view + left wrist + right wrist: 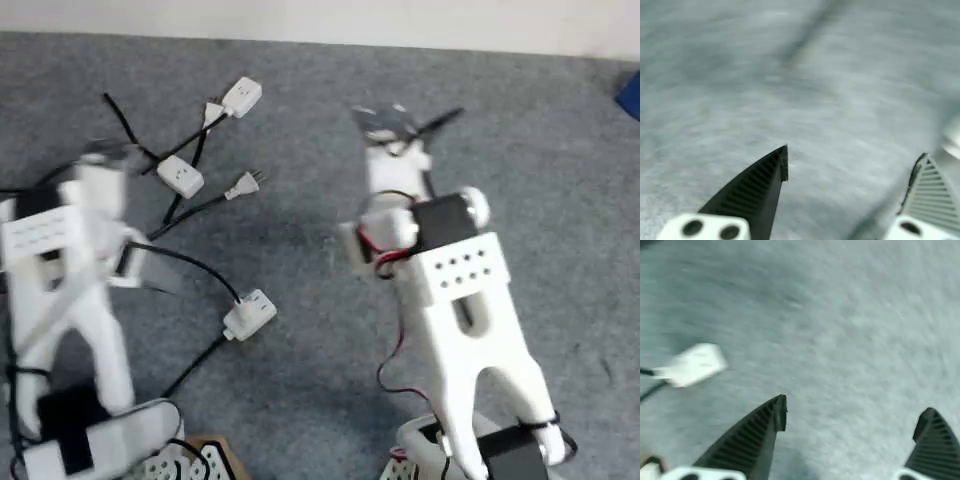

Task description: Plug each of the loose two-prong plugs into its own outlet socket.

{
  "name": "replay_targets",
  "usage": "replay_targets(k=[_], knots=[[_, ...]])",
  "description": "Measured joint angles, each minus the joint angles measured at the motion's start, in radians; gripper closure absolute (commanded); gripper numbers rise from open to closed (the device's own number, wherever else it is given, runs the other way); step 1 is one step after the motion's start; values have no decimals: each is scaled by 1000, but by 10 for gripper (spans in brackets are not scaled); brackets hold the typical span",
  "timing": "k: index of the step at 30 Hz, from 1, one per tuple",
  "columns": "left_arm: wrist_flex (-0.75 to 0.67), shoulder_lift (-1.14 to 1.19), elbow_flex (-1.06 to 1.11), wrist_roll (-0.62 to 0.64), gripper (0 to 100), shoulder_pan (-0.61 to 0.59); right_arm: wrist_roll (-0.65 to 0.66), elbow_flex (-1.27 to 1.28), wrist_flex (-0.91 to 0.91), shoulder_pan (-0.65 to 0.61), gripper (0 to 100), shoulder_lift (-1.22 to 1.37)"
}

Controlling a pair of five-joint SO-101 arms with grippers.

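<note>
The left gripper (855,155) and right gripper (856,405) both hang spread, empty. The loose plug (245,183) lies between them, near an outlet (180,176). Approach stage, I'd say; next needs a square pinch on its body.

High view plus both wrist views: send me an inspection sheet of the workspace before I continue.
Surface: grey mat.
Job's things: top socket, middle socket, near socket, all white; loose plug beside the middle socket; second plug at the top socket, seating unclear.
Clutter: nothing seen.
Grippers: left pincer open, empty; right pincer open, empty.
Cables: black cables trail across the mat.
Surroundings: pale wall, blue object at the edge.
</note>
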Motion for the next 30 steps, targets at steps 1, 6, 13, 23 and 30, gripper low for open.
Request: replay_targets(k=[1, 6, 13, 23, 30], knots=[[52, -41, -2, 8, 621, 61, 11, 68, -40, 41, 615, -12], [163, -252, 84, 28, 620, 358, 25, 442, -265, 130, 615, -123], [81, -370, 270, 58, 621, 496, 61, 741, -460, 146, 615, -224], [-12, -281, 318, 69, 624, 523, 68, 753, -488, 143, 615, -176], [-68, -158, 324, 72, 644, 606, 68, 761, -523, 143, 615, -170]])
